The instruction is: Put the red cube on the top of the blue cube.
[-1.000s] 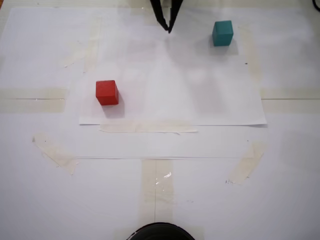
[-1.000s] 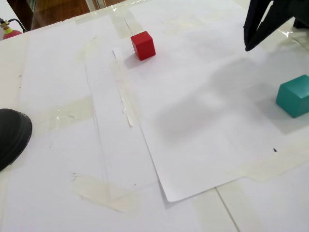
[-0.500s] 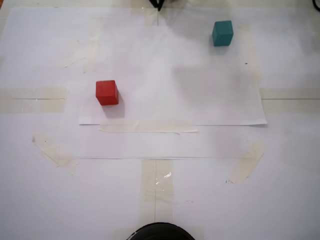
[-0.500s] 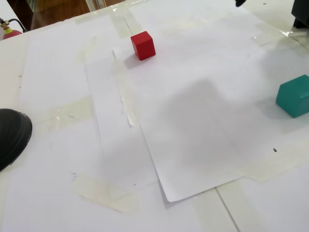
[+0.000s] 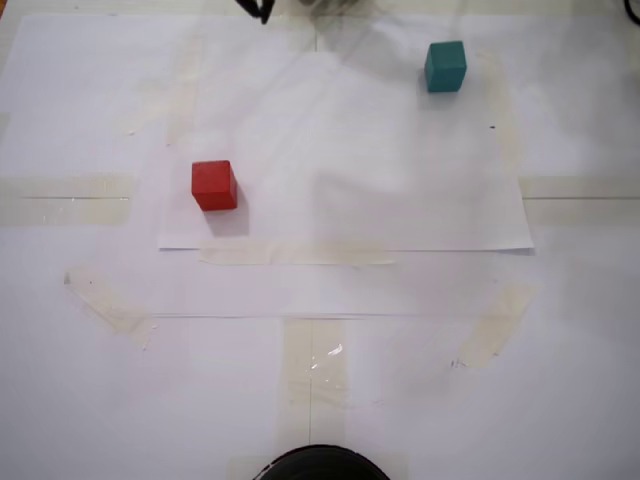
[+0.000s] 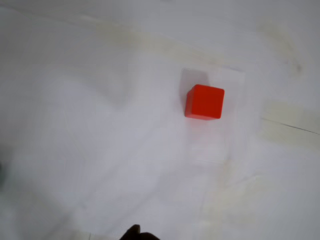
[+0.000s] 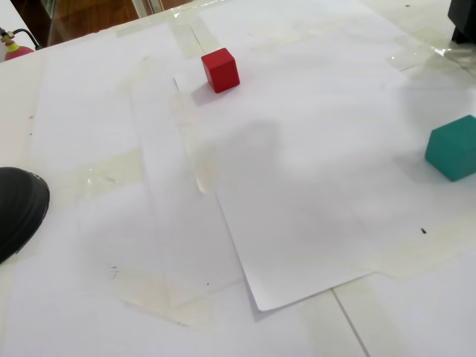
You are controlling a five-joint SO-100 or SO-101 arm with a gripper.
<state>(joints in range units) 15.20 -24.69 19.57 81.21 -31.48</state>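
Since half a second ago the dark tip of the tool (image 5: 262, 10) has slid left along the top edge of a fixed view; both cubes have stayed put. Too little of it shows to tell whether its fingers are together or apart. The red cube (image 5: 214, 185) sits on the white paper sheet (image 5: 400, 200) taped to the desk (image 5: 80, 400), well apart from the blue cube (image 5: 445, 66). The wrist view shows only the red cube (image 6: 204, 102); another fixed view shows both, red (image 7: 220, 70) and blue (image 7: 453, 147).
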